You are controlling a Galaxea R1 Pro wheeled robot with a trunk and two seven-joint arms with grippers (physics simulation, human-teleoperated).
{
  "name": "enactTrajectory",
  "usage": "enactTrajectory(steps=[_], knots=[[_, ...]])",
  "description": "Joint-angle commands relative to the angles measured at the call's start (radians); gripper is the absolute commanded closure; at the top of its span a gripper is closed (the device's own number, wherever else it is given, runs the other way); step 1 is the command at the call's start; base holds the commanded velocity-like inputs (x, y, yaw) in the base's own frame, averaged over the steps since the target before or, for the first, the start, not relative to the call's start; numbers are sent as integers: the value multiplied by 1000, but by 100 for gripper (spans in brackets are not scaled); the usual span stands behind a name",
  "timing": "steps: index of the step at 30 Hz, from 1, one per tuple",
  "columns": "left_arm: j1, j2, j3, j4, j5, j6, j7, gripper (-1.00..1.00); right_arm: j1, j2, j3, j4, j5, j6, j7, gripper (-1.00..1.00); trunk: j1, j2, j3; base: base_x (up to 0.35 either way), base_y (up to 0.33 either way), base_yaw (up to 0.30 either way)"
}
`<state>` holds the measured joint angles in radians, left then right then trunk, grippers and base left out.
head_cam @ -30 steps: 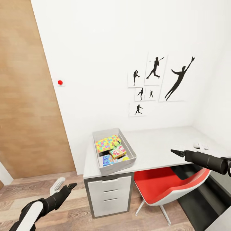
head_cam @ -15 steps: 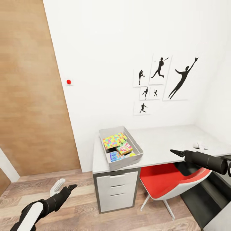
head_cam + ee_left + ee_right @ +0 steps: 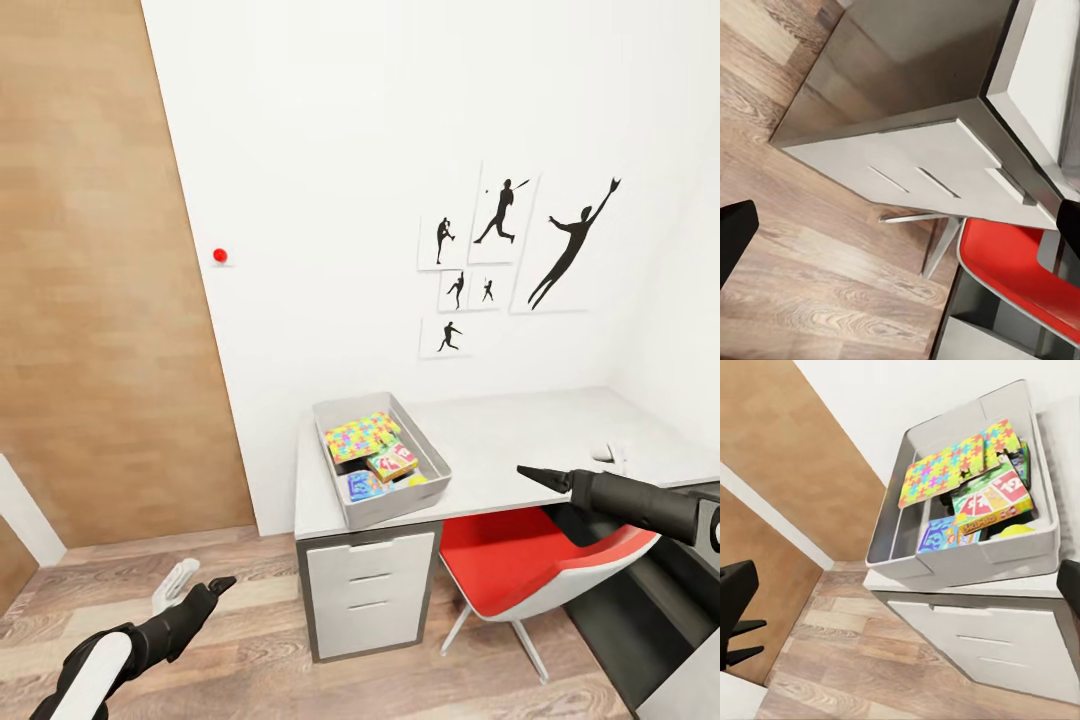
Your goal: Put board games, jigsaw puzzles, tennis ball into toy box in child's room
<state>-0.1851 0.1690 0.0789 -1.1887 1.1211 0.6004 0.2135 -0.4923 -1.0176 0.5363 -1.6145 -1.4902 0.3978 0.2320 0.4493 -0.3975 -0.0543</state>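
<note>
The right gripper (image 3: 530, 473) hangs above the red chair (image 3: 520, 575) at the table's front edge, its dark fingers drawn to a single point in the head view, though they stand wide open with nothing between them; in the right wrist view the two black fingertips (image 3: 735, 592) sit at opposite edges of the picture. The left gripper (image 3: 218, 584) is held low over the wood-plank floor (image 3: 240, 650), well apart from the table (image 3: 520, 440), and likewise comes to a narrow tip holding nothing. Out from the right gripper, the toy box (image 3: 345, 500) stands on the table's left end, above the white drawer fronts (image 3: 368, 590). Inside it, a jigsaw puzzle (image 3: 945, 469) leans tilted across the far part of the bin, a second multicoloured square (image 3: 999, 435) just beside it. A yellow-green board game (image 3: 994, 499) lies nearer the front, a light blue board game (image 3: 939, 534) beside it at the near wall, and the tennis ball (image 3: 1018, 530) peeks up at the front wall. A small white object (image 3: 608, 452) rests on the table's right part. Black sports silhouette pictures (image 3: 500, 260) hang on the white wall behind, and a red dot (image 3: 220, 255) marks the wall near the wooden panel (image 3: 90, 300).
</note>
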Motion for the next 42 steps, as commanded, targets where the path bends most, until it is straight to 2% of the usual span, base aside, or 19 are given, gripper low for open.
enactTrajectory(steps=[1, 10, 27, 42], knots=[[0, 0, 2, -1, 11, 4, 9, -100, -3, -1, 4, 1, -7, 2, 11, -100, 1, -3, -2, -4, 7, 0], [0, 0, 5, 4, 11, 4, 9, -100, -3, 2, 7, 1, -5, 3, 42, -100, 1, -3, -2, -59, 103, 0], [0, 0, 7, 5, 15, 4, 8, -100, -3, 3, 7, 1, 11, 3, 44, -100, 1, -3, -2, -129, 260, 0], [0, 0, 41, 5, 16, 4, 5, -100, -3, 5, 8, 1, 25, 3, 44, -100, 1, -3, -2, -57, 300, 0]])
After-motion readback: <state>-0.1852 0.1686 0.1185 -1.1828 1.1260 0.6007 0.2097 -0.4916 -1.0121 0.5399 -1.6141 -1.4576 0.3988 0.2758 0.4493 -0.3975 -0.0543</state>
